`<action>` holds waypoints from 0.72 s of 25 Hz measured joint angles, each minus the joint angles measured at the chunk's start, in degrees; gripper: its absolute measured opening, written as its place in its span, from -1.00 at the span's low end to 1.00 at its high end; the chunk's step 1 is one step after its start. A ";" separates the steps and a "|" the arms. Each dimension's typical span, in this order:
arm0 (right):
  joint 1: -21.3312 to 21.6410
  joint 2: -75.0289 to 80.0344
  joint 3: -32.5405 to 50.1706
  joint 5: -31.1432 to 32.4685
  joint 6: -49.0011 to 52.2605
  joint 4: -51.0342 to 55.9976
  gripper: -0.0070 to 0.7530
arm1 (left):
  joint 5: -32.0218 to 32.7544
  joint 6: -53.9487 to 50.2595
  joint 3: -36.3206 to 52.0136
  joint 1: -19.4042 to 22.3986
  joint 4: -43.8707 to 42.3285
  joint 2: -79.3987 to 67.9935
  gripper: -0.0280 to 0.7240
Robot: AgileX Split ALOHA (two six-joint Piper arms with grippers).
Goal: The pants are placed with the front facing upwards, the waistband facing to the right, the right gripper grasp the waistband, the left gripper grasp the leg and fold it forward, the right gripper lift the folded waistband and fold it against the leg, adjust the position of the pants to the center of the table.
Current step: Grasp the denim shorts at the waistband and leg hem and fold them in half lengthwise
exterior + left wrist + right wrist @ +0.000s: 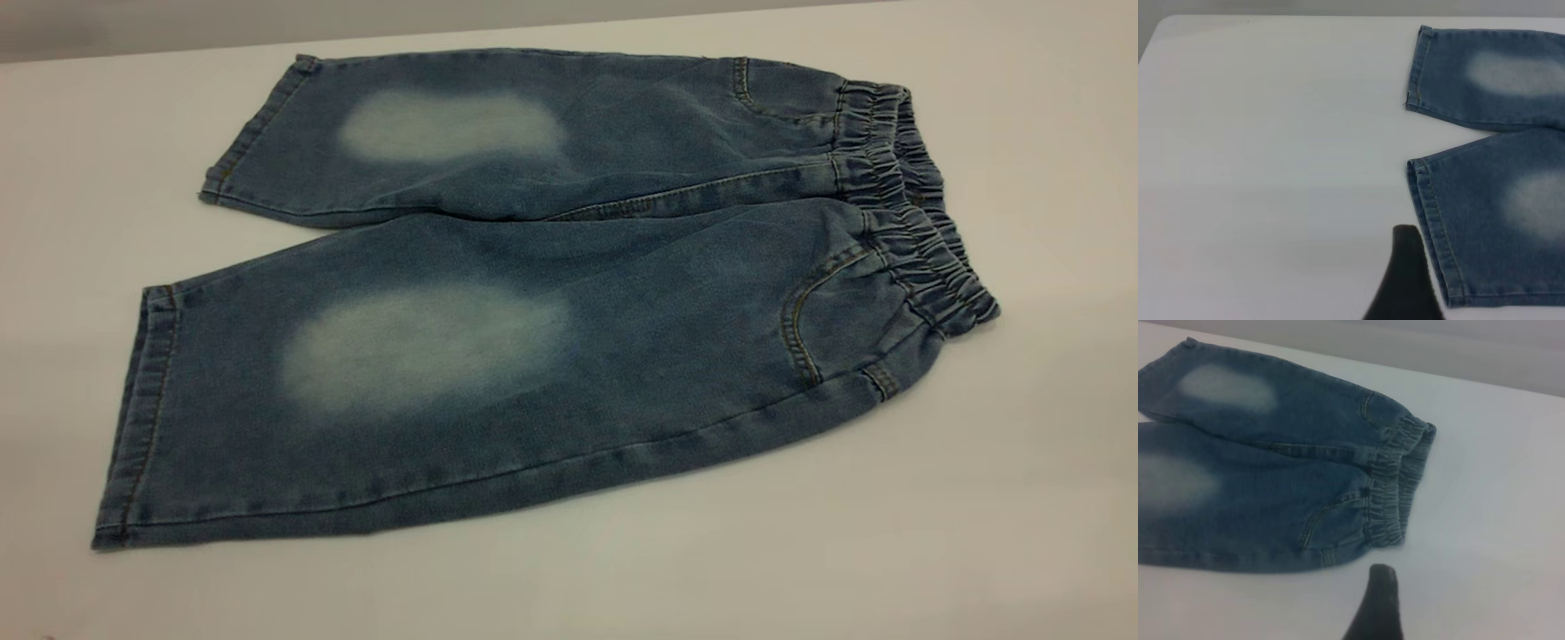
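Note:
The pants lie flat and unfolded on the table, front up, with a pale oval on each leg. The waistband is at the right and both leg hems at the left. No gripper shows in the exterior view. In the left wrist view a black part of my left gripper hangs over bare table just beside the near leg's hem, not touching it. The right wrist view shows a black part of my right gripper over the table, a short way off the waistband's near end. Neither holds any cloth.
The table's far edge runs close behind the far leg. Its corner appears in the left wrist view. White tabletop stretches in front of the pants and to the right of the waistband.

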State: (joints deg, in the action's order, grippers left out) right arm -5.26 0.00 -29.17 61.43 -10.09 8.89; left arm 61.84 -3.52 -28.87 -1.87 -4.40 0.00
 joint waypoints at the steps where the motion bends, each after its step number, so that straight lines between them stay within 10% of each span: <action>1: 0.00 0.00 0.00 0.00 0.00 0.00 0.53 | 0.00 0.00 0.00 0.00 0.00 0.00 0.43; 18: 0.00 1.10 -2.45 -4.71 2.22 -0.31 0.53 | -3.00 -2.77 -2.21 0.00 -2.16 -3.54 0.43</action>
State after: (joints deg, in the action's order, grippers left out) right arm -5.26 1.10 -31.61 56.73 -7.86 8.57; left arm 58.84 -6.29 -31.08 -1.87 -6.56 -3.54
